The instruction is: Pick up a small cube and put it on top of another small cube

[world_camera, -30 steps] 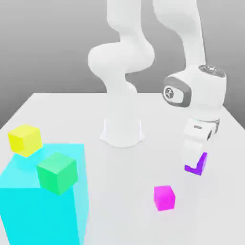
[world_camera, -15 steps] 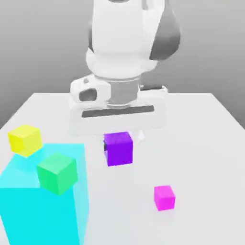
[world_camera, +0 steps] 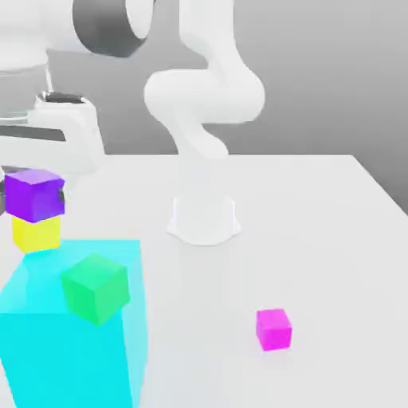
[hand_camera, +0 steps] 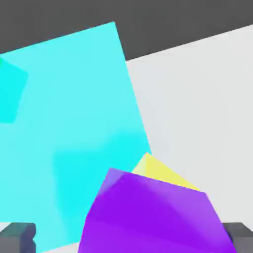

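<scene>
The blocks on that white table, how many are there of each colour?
Purple cube: 1
Yellow cube: 1
Green cube: 1
Magenta cube: 1
Big cyan block: 1
Total: 5

A small matte violet-purple cube [hand_camera: 153, 217] sits between two dark fingertips [hand_camera: 17, 236], covering most of a small yellow cube [hand_camera: 160, 173] on top of a big cyan block [hand_camera: 69, 123].
</scene>
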You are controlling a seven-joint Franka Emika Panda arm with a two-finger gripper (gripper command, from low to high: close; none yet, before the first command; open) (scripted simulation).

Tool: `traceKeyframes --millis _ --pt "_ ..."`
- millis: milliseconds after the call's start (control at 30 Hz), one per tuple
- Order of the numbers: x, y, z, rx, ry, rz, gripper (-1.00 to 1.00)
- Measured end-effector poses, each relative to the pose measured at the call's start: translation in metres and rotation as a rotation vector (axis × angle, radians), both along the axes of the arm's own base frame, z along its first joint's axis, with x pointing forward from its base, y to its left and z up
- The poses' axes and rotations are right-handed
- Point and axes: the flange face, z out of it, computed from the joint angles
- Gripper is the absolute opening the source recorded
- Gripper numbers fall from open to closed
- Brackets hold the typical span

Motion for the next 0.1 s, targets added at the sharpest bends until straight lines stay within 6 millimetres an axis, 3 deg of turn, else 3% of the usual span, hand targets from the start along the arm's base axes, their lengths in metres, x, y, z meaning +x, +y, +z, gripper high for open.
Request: traceKeyframes --millis 100 --pt "0.000 -0.001 0.038 -0.001 0.000 -0.001 1.00"
